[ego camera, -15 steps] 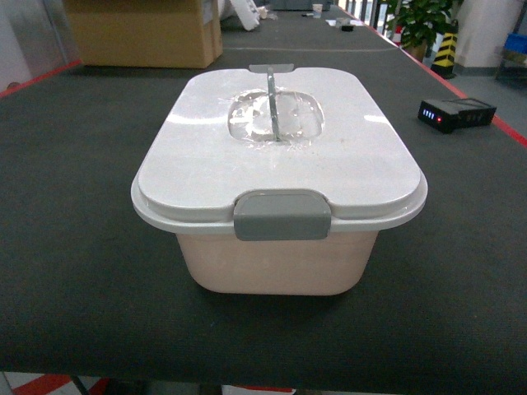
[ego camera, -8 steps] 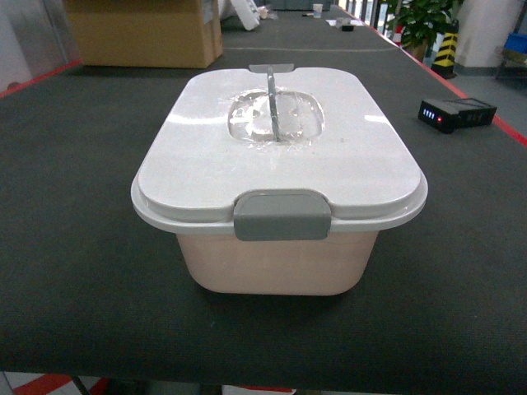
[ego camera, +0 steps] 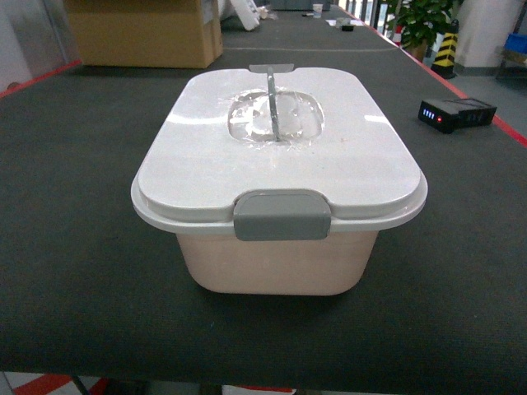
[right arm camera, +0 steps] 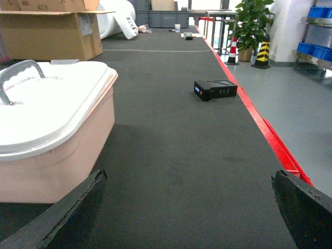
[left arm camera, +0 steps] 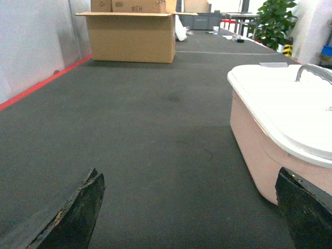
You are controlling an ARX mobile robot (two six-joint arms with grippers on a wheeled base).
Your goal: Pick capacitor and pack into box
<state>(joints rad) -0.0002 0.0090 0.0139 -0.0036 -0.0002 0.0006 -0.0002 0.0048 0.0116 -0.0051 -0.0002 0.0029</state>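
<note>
The box [ego camera: 276, 263] is a pale pink tub standing in the middle of the dark table, closed by a white lid [ego camera: 280, 148] with a grey latch [ego camera: 282, 215] and a thin grey handle [ego camera: 271, 103]. In the left wrist view the box [left arm camera: 259, 140] stands to the right of my left gripper [left arm camera: 189, 207], which is open and low over the mat. In the right wrist view the box [right arm camera: 57, 155] stands to the left of my right gripper [right arm camera: 189, 207], also open with nothing between its fingers. No capacitor is in view. Neither gripper shows in the head view.
A brown cardboard carton [ego camera: 144, 33] stands at the far left of the table. A black battery pack [ego camera: 455, 113] with lit indicators lies at the right near the red table edge [right arm camera: 259, 119]. A potted plant [ego camera: 424, 20] and blue bins [right arm camera: 316, 13] stand beyond.
</note>
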